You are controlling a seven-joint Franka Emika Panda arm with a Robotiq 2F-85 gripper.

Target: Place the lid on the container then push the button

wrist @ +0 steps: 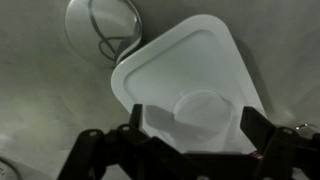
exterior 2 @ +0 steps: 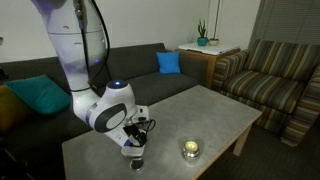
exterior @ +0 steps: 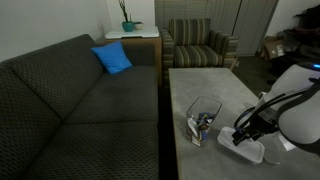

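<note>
The white rounded-square lid [wrist: 190, 75] lies flat on the grey table, also seen in an exterior view [exterior: 248, 150]. My gripper [wrist: 192, 128] is open just above it, a finger on each side of the lid's near part, not closed on it. The gripper also shows in both exterior views [exterior: 243, 133] [exterior 2: 135, 143]. The clear container [exterior: 204, 118] stands upright on the table beside the lid, toward the sofa, with small dark and bluish items inside. A round, shiny metal disc shows at the top of the wrist view [wrist: 105, 25], near the lid's corner.
A round metallic object with a lit top [exterior 2: 190, 150] sits on the table [exterior 2: 200, 115] a short way from the gripper. A dark sofa [exterior: 70, 100] with a blue cushion [exterior: 112, 58] runs along one side of the table. A striped armchair [exterior: 198, 45] stands beyond the far end.
</note>
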